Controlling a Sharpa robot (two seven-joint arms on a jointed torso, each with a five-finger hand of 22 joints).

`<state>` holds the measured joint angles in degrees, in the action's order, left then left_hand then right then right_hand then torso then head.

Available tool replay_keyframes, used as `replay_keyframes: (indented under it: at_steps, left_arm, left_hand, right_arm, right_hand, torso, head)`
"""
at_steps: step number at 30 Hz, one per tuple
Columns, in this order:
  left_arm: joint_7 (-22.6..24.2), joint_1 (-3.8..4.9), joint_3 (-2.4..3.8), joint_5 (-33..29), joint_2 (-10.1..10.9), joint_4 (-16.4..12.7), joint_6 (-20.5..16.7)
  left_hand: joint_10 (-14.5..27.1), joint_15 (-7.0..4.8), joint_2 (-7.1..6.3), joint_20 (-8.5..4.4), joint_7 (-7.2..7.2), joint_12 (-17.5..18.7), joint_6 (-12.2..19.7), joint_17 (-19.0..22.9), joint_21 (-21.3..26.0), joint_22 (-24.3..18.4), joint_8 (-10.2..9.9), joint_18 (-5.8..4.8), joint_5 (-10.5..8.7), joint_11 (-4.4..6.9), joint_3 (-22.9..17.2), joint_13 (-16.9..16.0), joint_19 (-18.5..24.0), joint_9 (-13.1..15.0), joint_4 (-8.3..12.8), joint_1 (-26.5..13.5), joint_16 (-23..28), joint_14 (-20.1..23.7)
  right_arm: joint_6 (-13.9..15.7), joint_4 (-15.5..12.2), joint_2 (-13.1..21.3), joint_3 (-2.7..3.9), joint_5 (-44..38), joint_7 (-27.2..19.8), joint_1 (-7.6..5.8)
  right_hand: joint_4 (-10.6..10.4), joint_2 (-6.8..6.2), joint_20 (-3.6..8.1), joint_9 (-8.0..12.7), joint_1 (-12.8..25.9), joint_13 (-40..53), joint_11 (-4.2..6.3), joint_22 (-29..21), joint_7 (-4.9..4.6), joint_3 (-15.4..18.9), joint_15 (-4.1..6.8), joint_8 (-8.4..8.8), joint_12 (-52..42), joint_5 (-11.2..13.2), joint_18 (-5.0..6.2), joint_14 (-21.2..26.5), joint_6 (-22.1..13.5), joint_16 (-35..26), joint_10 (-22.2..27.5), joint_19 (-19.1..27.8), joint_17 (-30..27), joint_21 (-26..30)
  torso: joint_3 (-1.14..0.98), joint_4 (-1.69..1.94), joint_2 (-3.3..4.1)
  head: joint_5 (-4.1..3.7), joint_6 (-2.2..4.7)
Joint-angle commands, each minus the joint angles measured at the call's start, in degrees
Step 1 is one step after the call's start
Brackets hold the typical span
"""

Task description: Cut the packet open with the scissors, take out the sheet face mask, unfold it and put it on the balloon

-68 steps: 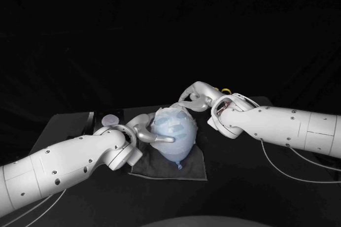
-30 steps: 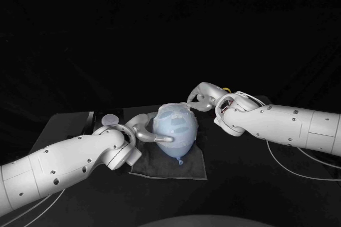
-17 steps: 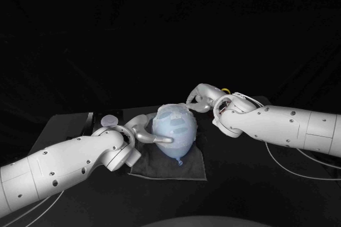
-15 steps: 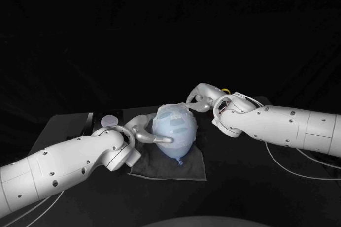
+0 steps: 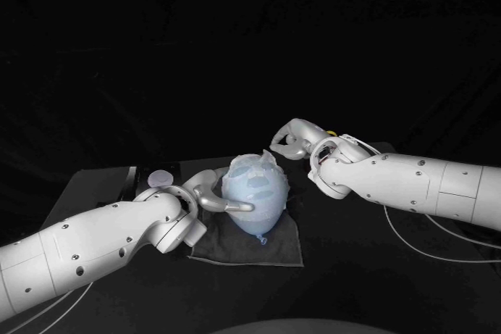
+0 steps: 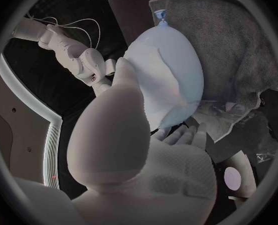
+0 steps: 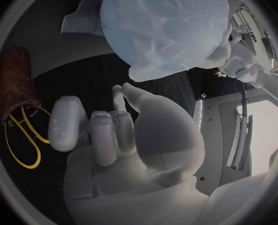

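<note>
The pale blue balloon [image 5: 257, 190] lies knot-down over a dark grey cloth [image 5: 266, 245], with the white sheet mask [image 5: 250, 176] draped over its upper face. My left hand [image 5: 216, 196] holds the balloon from its left side, fingers curved against it. In the left wrist view the left hand [image 6: 135, 135] cups the balloon [image 6: 170, 77] above the cloth [image 6: 242, 45]. My right hand [image 5: 290, 140] hangs just beyond the balloon's top, apart from it, fingers curled in and holding nothing. In the right wrist view the right hand [image 7: 110, 127] is short of the masked balloon [image 7: 167, 27].
Yellow-handled scissors [image 7: 20, 132] stand in a brown holder [image 7: 16, 77] beside my right hand. The cut clear packet [image 6: 242, 120] lies by the cloth. A small round white disc [image 5: 160, 177] sits on a black tray at the table's back left.
My right hand has let go of the mask at the balloon's top and moved a little away. My left hand keeps holding the balloon.
</note>
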<state>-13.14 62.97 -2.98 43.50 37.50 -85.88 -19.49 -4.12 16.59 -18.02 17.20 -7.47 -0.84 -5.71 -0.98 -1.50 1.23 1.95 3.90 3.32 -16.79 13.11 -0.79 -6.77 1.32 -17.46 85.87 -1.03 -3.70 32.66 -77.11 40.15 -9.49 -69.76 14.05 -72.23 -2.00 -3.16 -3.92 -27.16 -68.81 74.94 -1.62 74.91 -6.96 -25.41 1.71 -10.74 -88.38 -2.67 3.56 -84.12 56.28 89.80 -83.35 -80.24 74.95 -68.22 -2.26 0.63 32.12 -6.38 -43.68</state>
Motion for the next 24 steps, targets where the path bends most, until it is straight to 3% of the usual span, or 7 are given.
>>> replay_keyframes:
  at_steps: [1, 3, 4, 9, 12, 17, 24]
  left_arm:
    - [0.1, 0.03, 0.0, 0.1, -0.1, -0.2, 1.0]
    - [0.1, 0.03, 0.0, 0.1, -0.1, -0.2, 1.0]
    - [0.1, 0.03, 0.0, 0.1, -0.1, -0.2, 1.0]
    - [0.2, 0.02, -0.02, 0.1, 0.1, -0.1, 0.8]
    - [0.3, 0.01, -0.04, 0.1, 0.2, -0.1, 0.7]
    - [1.1, -0.02, -0.06, -0.2, 0.4, -0.1, 0.0]
    - [6.0, -0.12, -0.03, -3.6, 1.6, -0.3, -1.4]
  left_hand:
    - [0.3, -0.03, -0.05, -0.14, -9.95, 0.1, 0.2, 0.1, 0.4, -0.1, -0.1, -0.56, -0.2, 0.08, 0.0, 0.1, 0.3, 0.1, 0.1, 0.5, 0.3, 0.3]
    - [0.3, -0.03, -0.05, -0.15, -9.95, 0.1, 0.2, 0.1, 0.4, -0.1, -0.1, -0.54, -0.2, 0.09, 0.0, 0.1, 0.3, 0.1, 0.1, 0.5, 0.3, 0.3]
    - [0.3, -0.03, -0.05, -0.15, -9.95, 0.1, 0.2, 0.1, 0.4, -0.1, -0.1, -0.54, -0.2, 0.09, 0.0, 0.1, 0.3, 0.1, 0.1, 0.5, 0.3, 0.3]
    - [0.3, -0.03, -0.05, -0.15, -9.95, 0.1, 0.2, 0.1, 0.4, -0.1, -0.1, -0.54, -0.2, 0.09, 0.0, 0.1, 0.3, 0.1, 0.1, 0.5, 0.3, 0.3]
    - [0.3, -0.03, -0.05, -0.15, -9.95, 0.1, 0.2, 0.1, 0.4, -0.1, -0.1, -0.54, -0.2, 0.09, 0.0, 0.1, 0.3, 0.1, 0.1, 0.5, 0.3, 0.3]
    - [0.3, -0.02, -0.05, -0.16, -9.95, 0.1, 0.2, 0.1, 0.3, -0.1, -0.1, -0.52, -0.2, 0.08, 0.0, 0.0, 0.2, 0.1, 0.1, 0.5, 0.3, 0.3]
    - [0.1, -0.07, -0.04, -0.17, -9.9, 0.1, -0.5, -0.1, 0.2, 0.1, 0.1, -0.46, -0.19, 0.17, 0.0, 0.0, -0.4, 0.3, 0.1, 0.6, 0.1, -0.2]
  right_arm:
    - [-2.1, 0.7, -0.1, 0.01, 1.3, 0.8, -0.08]
    - [-2.9, 1.0, -0.1, 0.01, 1.7, 1.0, -0.08]
    - [-3.1, 1.0, 0.0, 0.01, 1.9, 1.1, -0.09]
    - [-4.0, 1.1, 0.3, -0.01, 2.8, 1.1, -0.09]
    - [-4.3, 0.9, 0.6, -0.02, 3.8, 1.2, -0.09]
    - [-1.3, -0.7, 2.1, -0.03, 6.8, -0.8, -0.08]
    - [4.3, -4.9, 6.0, -0.07, 17.6, -10.8, -0.02]
  right_hand:
    - [-1.0, -2.12, -0.94, 0.5, 0.6, 12.2, -1.66, 0.8, -1.43, 1.9, -1.11, 1.33, 5.3, -0.1, 1.87, -5.5, -2.1, -0.3, -3.6, 3.2, 13.6, 6.1]
    - [-1.7, -3.41, -1.5, 0.9, 1.0, 8.8, -2.48, -2.5, -1.99, 3.5, -1.72, 2.72, 13.0, -0.1, 3.06, -4.1, -4.5, -1.9, 0.3, 6.4, 9.5, 12.7]
    - [-2.1, -3.56, -1.84, 1.0, 1.0, 6.4, -2.64, -5.4, -2.4, 4.1, -2.1, 3.37, 18.3, -0.1, 4.02, -2.7, -5.7, -3.4, 3.2, 9.3, 6.0, 18.3]
    - [-4.0, -4.14, -3.09, 1.4, -0.6, -1.0, -3.73, -12.7, -3.51, 6.8, -2.95, 5.44, 30.9, -0.1, 6.12, 0.9, -9.7, -7.7, 10.2, 15.2, -1.8, 31.8]
    - [-5.6, -4.53, -3.82, 1.3, -2.9, -14.7, -4.22, -18.1, -3.99, 8.4, -3.38, 5.81, 51.3, -0.1, 6.79, 9.4, -11.1, -18.7, 21.2, 19.2, -17.9, 40.5]
    - [-6.7, -3.85, -3.6, 0.5, -6.6, -21.6, -3.7, -21.5, -3.27, 8.7, -2.98, 4.1, 55.6, -0.1, 6.95, 12.7, -8.6, -26.0, 21.1, 18.7, -26.2, 44.2]
    - [-8.5, -2.4, -2.87, 0.6, -9.8, -32.9, -2.45, -25.1, -2.51, 5.8, -2.16, 2.67, 64.5, -0.3, 6.91, 14.1, -3.6, -36.1, 20.3, 17.5, -35.6, 47.8]
  torso:
    - [0.0, -0.01, -0.03]
    - [-0.01, 0.02, -0.07]
    - [-0.02, 0.01, -0.08]
    - [-0.05, -0.03, -0.11]
    - [0.0, -0.01, -0.13]
    - [0.0, 0.0, -0.05]
    - [0.09, -0.1, -0.02]
  head:
    - [-0.11, 0.02]
    - [-0.14, 0.05]
    - [-0.09, 0.08]
    - [-0.18, 0.03]
    - [-0.27, 0.13]
    - [-0.45, 0.42]
    - [-0.74, 0.69]
